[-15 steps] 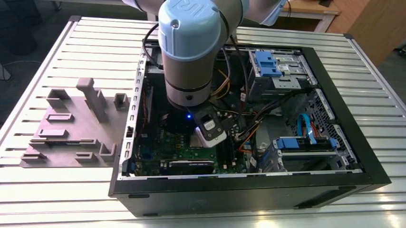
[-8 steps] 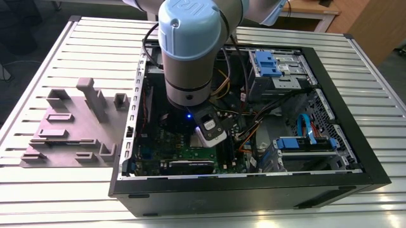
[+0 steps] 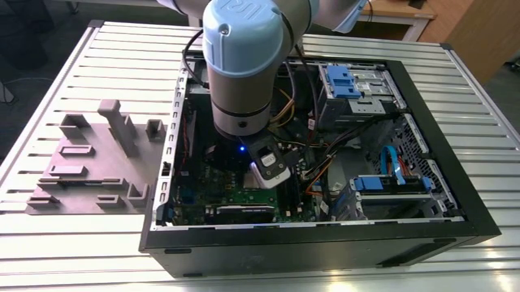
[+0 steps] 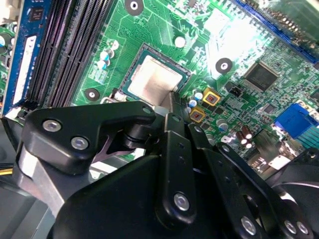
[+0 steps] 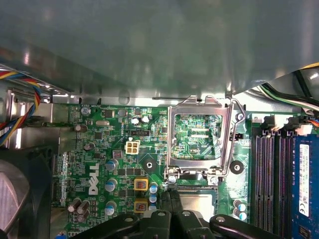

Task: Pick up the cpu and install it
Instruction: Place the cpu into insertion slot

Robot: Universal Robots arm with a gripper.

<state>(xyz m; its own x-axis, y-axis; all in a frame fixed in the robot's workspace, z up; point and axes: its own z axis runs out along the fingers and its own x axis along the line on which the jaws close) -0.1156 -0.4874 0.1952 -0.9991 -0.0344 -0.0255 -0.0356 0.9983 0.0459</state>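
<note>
- CPU [image 4: 153,79] lies flat in its socket on the green motherboard [image 4: 164,30], silvery top up. In the first wrist view I see it [image 5: 199,201] just beside the foot of the raised load frame [image 5: 173,139].
- Gripper [image 4: 172,99] sits at the chip's edge, near one corner. In the first wrist view its two fingers [image 5: 169,199] are drawn together with nothing visible between them, so I judge it holds nothing.
- I take the step in hand to be the seating. The chip looks placed, and what matters is that it rests level in the socket on all four sides. I cannot tell from these views whether it is fully flush.
- To do this well I'd keep any contact light and straight down. A sideways shove from the closed tips could skew the chip over the socket's contacts.
- The load frame stands open beyond the socket, and I want the fingers kept apart from it.
- Two yellow-rimmed components [image 4: 210,97] stand just beside the fingertips, and the memory slots [image 4: 65,50] run along the socket's other side. Both are near enough to mind.
- In the exterior view the arm [image 3: 243,61] reaches down into the open computer case [image 3: 325,249]. The case lies on a slatted table [image 3: 81,255] beside a grey fixture plate [image 3: 89,158].
</note>
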